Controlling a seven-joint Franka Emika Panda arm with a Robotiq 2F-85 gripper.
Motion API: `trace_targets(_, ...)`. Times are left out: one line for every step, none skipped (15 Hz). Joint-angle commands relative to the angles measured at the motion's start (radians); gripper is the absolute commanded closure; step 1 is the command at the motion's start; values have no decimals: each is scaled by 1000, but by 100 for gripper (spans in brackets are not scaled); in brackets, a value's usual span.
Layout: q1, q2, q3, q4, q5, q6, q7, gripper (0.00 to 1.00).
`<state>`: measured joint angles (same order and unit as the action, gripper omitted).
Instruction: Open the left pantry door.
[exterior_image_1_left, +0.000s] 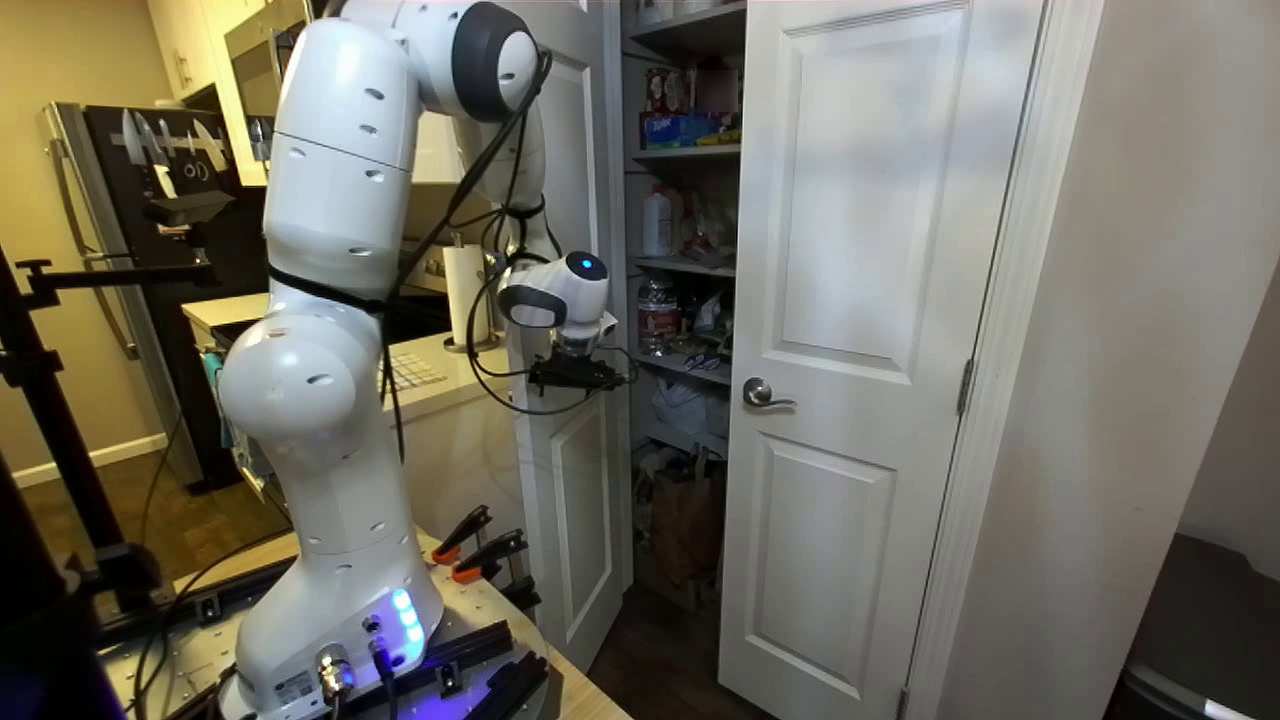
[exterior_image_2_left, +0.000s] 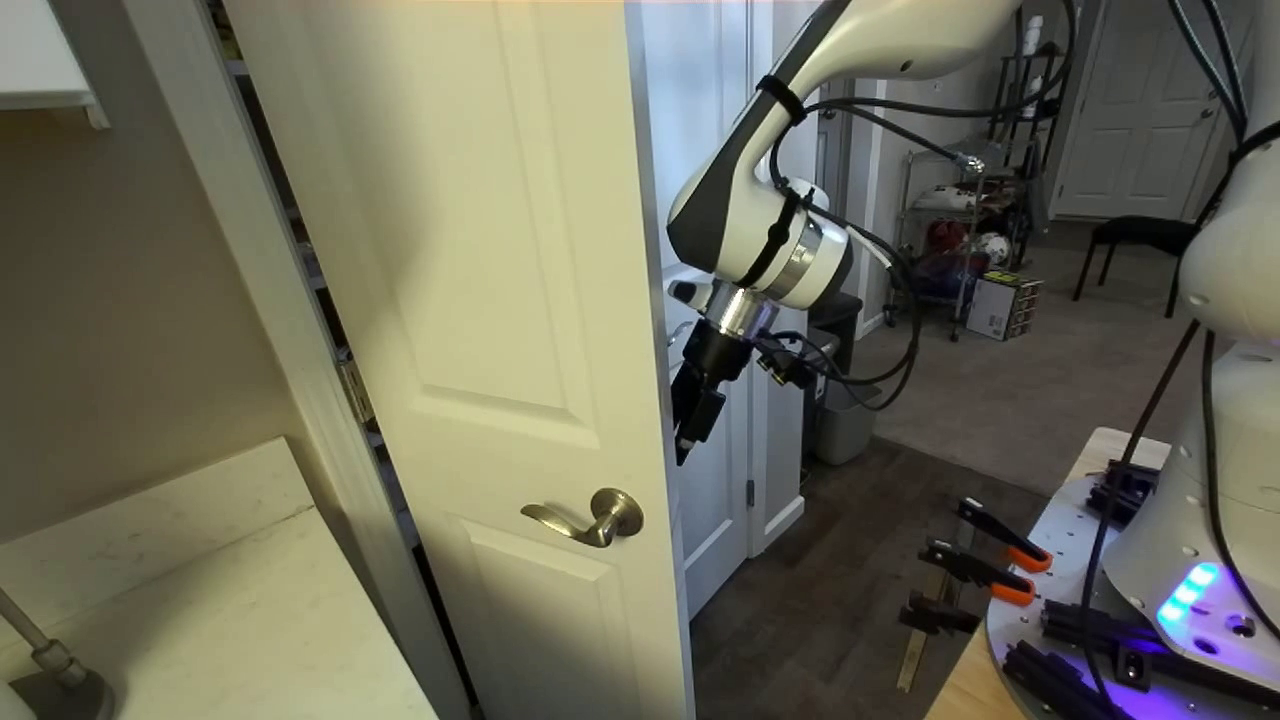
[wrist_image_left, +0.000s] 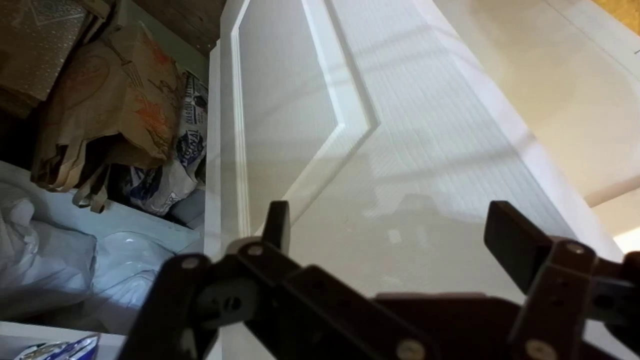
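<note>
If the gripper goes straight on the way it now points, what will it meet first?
The gripper would probably meet the left pantry door, on its inner face; how near it is, the pictures leave unclear.

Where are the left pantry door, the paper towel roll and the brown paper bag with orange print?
Left pantry door (exterior_image_2_left: 488, 328), in an exterior view: on its upper panel.
Paper towel roll (exterior_image_1_left: 460, 290), in an exterior view: on its white side.
Brown paper bag (wrist_image_left: 112, 100), in the wrist view: on its printed side.

Home kitchen: refrigerator (exterior_image_1_left: 150, 335) with knives (exterior_image_1_left: 150, 145) hung on its dark side, paper towel roll (exterior_image_1_left: 465, 295) on a pale counter (exterior_image_1_left: 465, 368), stocked pantry shelves (exterior_image_1_left: 680, 264), and, in an exterior view, carpet (exterior_image_2_left: 980, 390) beyond dark flooring (exterior_image_2_left: 850, 560).
</note>
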<state>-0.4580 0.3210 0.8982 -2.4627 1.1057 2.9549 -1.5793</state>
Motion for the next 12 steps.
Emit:
trace_targets(-37, -7, 32, 7, 90, 54, -38, 0)
trace_targets(-49, -8, 44, 12, 127, 75, -51, 0)
trace_targets(-61, -7, 58, 20, 167, 95, -65, 0)
trace_targets(-70, -3, 71, 31, 205, 115, -78, 0)
trace_targets(-77, 5, 84, 44, 237, 125, -89, 0)
trace_targets(-75, 20, 93, 60, 261, 123, -90, 0)
trace_targets(-74, 40, 107, 79, 281, 106, -107, 0)
trace_targets(-62, 68, 121, 100, 293, 94, -127, 0)
trace_targets(-47, 90, 129, 112, 296, 83, -133, 0)
trace_targets(-31, 124, 141, 129, 295, 76, -152, 0)
trace_targets(-16, 150, 148, 141, 288, 78, -161, 0)
trace_targets(-4, 175, 147, 149, 275, 65, -169, 0)
